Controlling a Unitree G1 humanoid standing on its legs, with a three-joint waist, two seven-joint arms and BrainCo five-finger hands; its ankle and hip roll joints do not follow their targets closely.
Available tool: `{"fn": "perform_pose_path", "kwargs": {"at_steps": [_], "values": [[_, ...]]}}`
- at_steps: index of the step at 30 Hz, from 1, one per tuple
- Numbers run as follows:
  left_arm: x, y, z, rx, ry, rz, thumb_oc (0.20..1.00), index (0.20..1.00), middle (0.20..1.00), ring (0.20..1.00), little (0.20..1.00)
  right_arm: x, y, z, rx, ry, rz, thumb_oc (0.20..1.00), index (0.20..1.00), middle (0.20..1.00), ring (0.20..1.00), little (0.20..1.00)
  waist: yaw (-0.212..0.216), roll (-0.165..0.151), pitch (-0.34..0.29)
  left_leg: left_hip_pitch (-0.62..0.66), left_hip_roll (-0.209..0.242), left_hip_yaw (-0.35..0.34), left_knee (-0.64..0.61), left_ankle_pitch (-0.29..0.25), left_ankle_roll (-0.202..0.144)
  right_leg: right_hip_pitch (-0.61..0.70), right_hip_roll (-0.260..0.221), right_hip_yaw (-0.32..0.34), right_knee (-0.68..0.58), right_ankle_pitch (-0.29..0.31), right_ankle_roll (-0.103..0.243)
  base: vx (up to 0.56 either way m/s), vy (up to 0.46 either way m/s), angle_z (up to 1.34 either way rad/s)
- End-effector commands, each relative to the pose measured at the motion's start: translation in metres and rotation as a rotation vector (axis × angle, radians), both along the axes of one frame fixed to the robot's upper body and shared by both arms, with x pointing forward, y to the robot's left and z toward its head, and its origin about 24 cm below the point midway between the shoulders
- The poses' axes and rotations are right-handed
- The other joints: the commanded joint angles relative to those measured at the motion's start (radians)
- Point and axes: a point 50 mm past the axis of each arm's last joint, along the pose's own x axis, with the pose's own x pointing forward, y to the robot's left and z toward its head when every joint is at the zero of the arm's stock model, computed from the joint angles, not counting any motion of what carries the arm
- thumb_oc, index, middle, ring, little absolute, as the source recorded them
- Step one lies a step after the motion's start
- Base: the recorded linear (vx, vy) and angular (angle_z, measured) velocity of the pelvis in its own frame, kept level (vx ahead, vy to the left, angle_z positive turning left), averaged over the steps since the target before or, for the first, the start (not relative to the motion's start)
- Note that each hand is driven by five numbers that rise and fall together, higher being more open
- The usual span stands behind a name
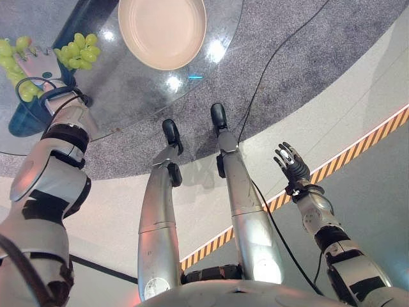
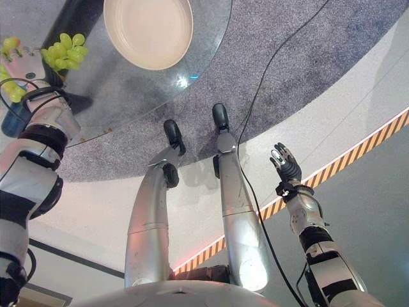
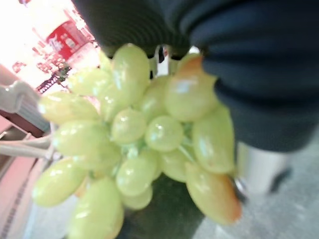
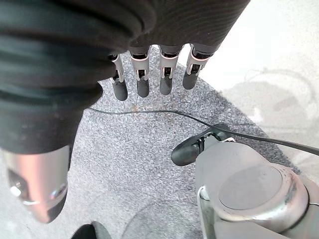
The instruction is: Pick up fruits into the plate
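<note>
You've got one bunch of green grapes (image 3: 144, 144) in the left hand (image 1: 37, 67), fingers nearly straight, grapes bulging out both sides of the hand, held over the glass table (image 1: 128, 96) edge. One cream plate (image 1: 163, 31) sits apart on the glass, w/ nothing on it. Right hand (image 2: 285, 164) hangs low over the floor, fingers straight, relaxed, holding nothing. No legible print on plate or table.

I see a round glass table (image 1: 128, 96) over grey carpet (image 1: 307, 57); beyond the carpet runs an orange-black striped floor line (image 1: 358, 150).
</note>
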Motion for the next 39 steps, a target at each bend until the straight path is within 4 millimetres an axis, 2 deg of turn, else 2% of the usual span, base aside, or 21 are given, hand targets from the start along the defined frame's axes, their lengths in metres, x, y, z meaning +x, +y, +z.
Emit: {"fn": "perform_pose_path", "kwargs": {"at_steps": [1,16,27,31,37,39], "values": [[-0.017,0.027,-0.031,-0.069,0.119,0.105,0.200,0.200,0.200,0.200,0.200,-0.014,-0.005,-0.002,0.016,-0.032,-0.012,1.000,1.000,1.000,1.000,1.000,0.010,-0.013,-0.025,0.092,-0.085,-0.060,-0.075,-0.055,0.002,0.040,0.091,-0.054,0.060,-0.038,-0.008,0.00,-0.013,-0.04],[-0.011,0.015,-0.031,-0.126,0.029,-0.026,0.200,0.200,0.200,0.200,0.200,-0.023,-0.001,-0.010,0.027,-0.028,0.014,1.000,1.000,1.000,1.000,1.000,0.024,0.005,-0.025,0.193,-0.090,-0.062,-0.124,-0.047,0.014,0.121,0.096,-0.054,0.043,-0.037,-0.002,0.00,-0.007,0.00],[-0.004,-0.003,-0.036,-0.362,-0.121,-0.322,0.200,0.200,0.200,0.200,0.200,-0.032,0.009,-0.017,0.012,-0.020,0.034,1.000,1.000,1.000,1.000,1.000,0.055,0.042,-0.025,0.448,-0.097,-0.079,-0.232,-0.039,0.026,0.352,0.055,-0.075,-0.026,-0.061,0.007,0.01,-0.056,0.02],[-0.004,-0.015,-0.041,-0.487,-0.166,-0.474,0.200,0.200,0.200,0.200,0.200,-0.030,0.017,-0.011,0.004,-0.051,0.057,1.000,1.000,1.000,1.000,1.000,0.068,0.054,-0.025,0.561,-0.091,-0.091,-0.288,-0.033,0.019,0.457,0.031,-0.087,-0.059,-0.078,0.006,0.02,-0.053,0.13],[-0.005,-0.026,-0.042,-0.575,-0.173,-0.612,0.200,0.200,0.200,0.200,0.200,-0.026,0.021,-0.004,-0.012,-0.084,0.093,1.000,1.000,1.000,1.000,1.000,0.080,0.068,-0.025,0.677,-0.084,-0.103,-0.342,-0.019,0.007,0.586,0.004,-0.105,-0.108,-0.087,0.003,0.04,-0.041,0.11],[-0.009,-0.034,-0.041,-0.627,-0.158,-0.703,0.200,0.200,0.200,0.200,0.200,-0.025,0.025,0.003,-0.033,-0.113,0.110,1.000,1.000,1.000,1.000,1.000,0.089,0.076,-0.049,0.749,-0.081,-0.112,-0.376,-0.015,-0.002,0.664,-0.017,-0.122,-0.139,-0.096,0.003,0.10,-0.052,0.16]]}}
